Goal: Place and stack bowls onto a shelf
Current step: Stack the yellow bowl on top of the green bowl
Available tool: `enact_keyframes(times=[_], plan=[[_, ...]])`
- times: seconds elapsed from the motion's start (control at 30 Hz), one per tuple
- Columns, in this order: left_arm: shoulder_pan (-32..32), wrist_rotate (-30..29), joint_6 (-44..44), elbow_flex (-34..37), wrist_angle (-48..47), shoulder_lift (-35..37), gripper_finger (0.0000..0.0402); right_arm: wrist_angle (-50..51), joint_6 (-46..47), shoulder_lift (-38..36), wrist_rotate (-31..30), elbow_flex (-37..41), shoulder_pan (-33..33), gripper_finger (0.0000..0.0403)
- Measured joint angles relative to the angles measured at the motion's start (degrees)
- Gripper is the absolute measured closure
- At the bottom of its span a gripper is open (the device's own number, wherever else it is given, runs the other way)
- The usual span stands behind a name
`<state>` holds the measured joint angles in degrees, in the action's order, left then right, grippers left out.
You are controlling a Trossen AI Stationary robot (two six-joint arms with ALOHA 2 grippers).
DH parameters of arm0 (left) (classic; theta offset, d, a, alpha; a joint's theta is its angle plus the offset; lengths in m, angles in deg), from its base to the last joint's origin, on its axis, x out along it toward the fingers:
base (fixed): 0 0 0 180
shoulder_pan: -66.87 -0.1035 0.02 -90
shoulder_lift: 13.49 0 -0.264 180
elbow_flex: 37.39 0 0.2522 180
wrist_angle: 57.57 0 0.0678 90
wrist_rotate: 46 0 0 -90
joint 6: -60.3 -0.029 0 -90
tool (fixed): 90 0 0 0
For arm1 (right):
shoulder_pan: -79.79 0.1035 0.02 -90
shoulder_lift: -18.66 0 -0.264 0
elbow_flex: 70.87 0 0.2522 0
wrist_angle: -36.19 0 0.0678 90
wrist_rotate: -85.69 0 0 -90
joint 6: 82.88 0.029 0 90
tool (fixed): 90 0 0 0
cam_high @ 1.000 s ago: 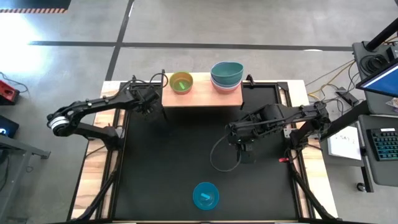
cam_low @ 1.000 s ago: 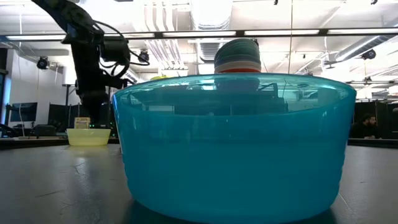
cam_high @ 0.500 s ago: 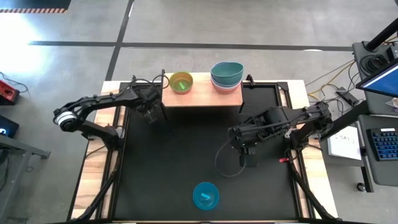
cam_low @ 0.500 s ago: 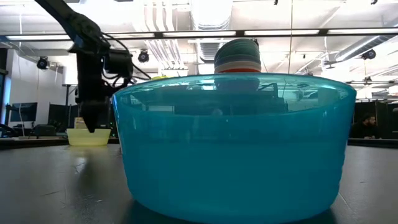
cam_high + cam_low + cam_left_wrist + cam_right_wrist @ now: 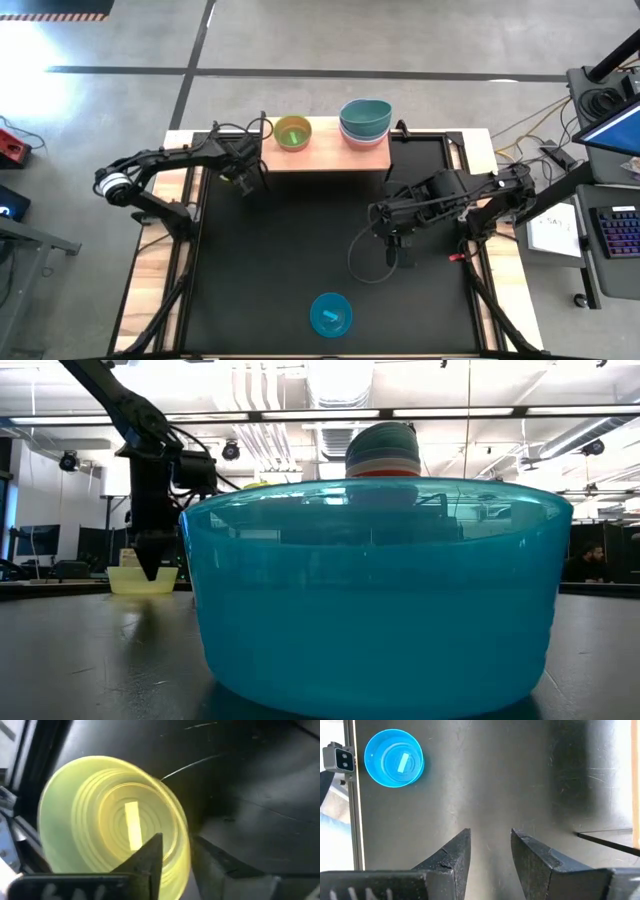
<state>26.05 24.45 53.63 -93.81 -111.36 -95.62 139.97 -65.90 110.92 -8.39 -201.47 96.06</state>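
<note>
The left claw (image 5: 167, 862), one finger inside the yellow-green bowl (image 5: 107, 835) and nipping its rim, should firm up before lifting; the right claw (image 5: 490, 852), spread, waits above the bench (image 5: 300, 250)

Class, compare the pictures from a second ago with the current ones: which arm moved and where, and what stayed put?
The left gripper came down beside the shelf onto the yellow-green bowl, one finger now inside its rim. The right gripper drifted slightly to the right, jaws open and empty. The green bowl and the bowl stack on the shelf did not move.
</note>
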Motion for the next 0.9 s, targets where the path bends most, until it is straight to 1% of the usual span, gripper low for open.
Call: enact_keyframes(times=[0.13,0.2,0.4,0.5,0.63,0.9], plan=[[-0.2,4.0,-0.5,0.0,-0.1,0.0,0.0382,0.0,0.0,0.0,0.0,0.0,0.0,0.0275],[-0.2,5.1,-0.4,0.0,-0.2,0.0,0.0396,0.0,0.0,0.0,0.0,0.0,0.0,0.0275],[-0.2,5.3,-0.2,-0.1,-2.4,0.8,0.0400,0.0,1.2,0.0,0.0,0.0,0.0,0.0275],[-0.3,5.3,-0.1,-0.3,-3.3,2.5,0.0401,0.0,1.5,0.0,0.0,0.0,0.0,0.0275],[-0.3,5.2,-0.1,-0.4,-3.8,6.6,0.0401,0.0,1.8,0.0,0.0,0.0,0.0,0.0275],[-0.3,5.2,2.5,-1.5,-5.5,17.9,0.0401,0.0,2.0,0.0,0.0,0.0,0.0,0.0275]])
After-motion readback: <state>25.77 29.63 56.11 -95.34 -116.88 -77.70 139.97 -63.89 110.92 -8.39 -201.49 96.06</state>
